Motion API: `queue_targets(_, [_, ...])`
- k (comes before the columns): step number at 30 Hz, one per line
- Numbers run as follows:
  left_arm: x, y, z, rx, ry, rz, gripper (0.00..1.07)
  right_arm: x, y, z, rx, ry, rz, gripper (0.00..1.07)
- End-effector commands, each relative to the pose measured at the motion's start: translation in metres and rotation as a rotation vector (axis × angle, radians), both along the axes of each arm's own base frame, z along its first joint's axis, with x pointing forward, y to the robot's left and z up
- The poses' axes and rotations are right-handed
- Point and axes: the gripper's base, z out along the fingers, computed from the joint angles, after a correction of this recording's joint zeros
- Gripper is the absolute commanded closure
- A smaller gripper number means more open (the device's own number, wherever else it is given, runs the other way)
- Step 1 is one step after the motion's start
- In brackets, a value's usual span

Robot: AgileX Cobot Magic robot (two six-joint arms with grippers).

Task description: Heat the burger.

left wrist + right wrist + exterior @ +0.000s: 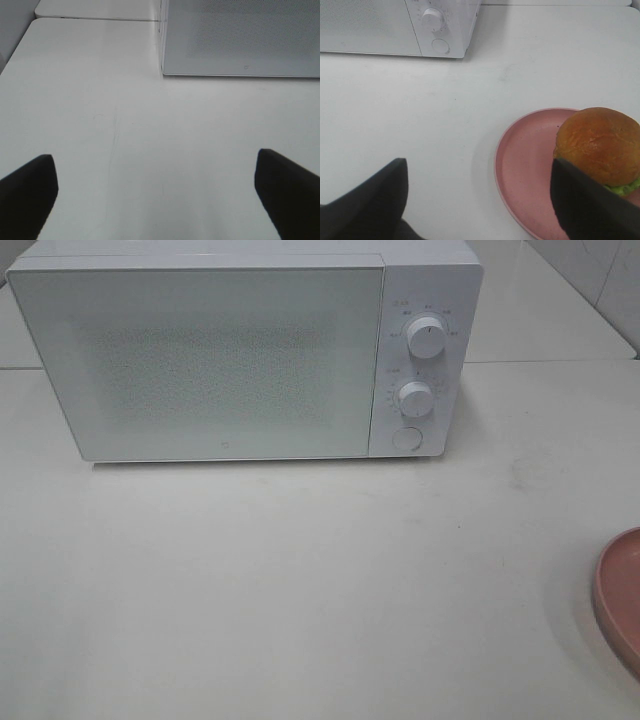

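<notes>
From my remote station, the white microwave (pixel 250 350) stands shut at twelve o'clock on the pale table (pixel 300 590), its two dials (pixel 427 337) and round door button (pixel 407 437) on its three o'clock side. The burger (pixel 598 145) rests on a pink plate (pixel 522 170) at the table's four o'clock edge; the high camera catches only the plate's rim, the burger itself outside its frame. My right gripper (pixel 480 200) hangs with jaws spread wide and nothing between them, one finger (pixel 590 205) just in front of the bun. My left gripper (pixel 155 195) is likewise spread wide over bare table near the microwave's front corner, holding nothing. I judge the burger light and soft, its glossy bun slick and easily dented, the layers liable to slide. I would rather grip the stiff plate rim than squeeze the bun.
</notes>
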Motion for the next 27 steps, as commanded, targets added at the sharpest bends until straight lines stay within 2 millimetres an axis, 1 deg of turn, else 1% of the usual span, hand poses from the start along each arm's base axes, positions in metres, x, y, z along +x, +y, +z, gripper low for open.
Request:
queue_targets(1, [-0.0034, -0.0001, -0.0003, -0.005, -0.035, 0.007, 0.06, -0.0031, -0.0002, 0.0001, -0.003, -0.032, 0.004, 0.32])
queue_targets(27, [-0.0025, 0.0, -0.0003, -0.004, -0.029, 0.008, 0.06, -0.0025, -0.0001, 0.0001, -0.003, -0.028, 0.004, 0.32])
